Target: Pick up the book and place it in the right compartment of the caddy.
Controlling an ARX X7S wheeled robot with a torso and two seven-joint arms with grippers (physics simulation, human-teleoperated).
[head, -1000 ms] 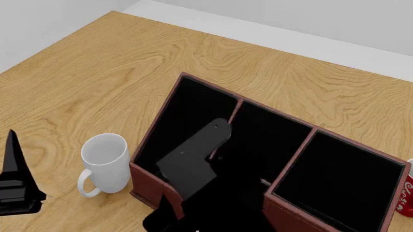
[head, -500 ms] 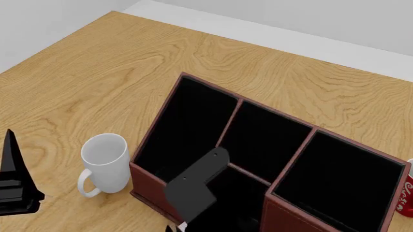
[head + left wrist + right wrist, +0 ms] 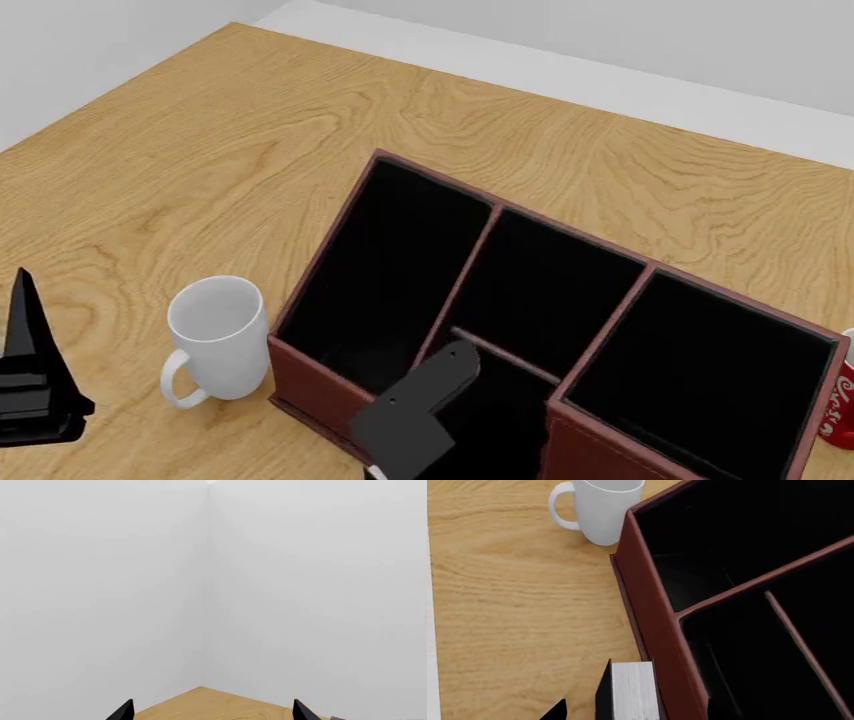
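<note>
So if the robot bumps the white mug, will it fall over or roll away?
Probably neither from a gentle bump. The white mug stands upright on the flat wooden table and looks squat, so it would likely slide. If tipped, its handle should stop it rolling far.

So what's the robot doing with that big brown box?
It is meant to put a small black book into the tall right compartment of the caddy. The book isn't in there yet: the right wrist camera shows it on the wooden table, right beside the caddy's outer wall. The right gripper hangs over the book, but whether it is gripping is hard to tell. The left gripper is open, off to the side. A white mug stands next to the caddy.
</note>
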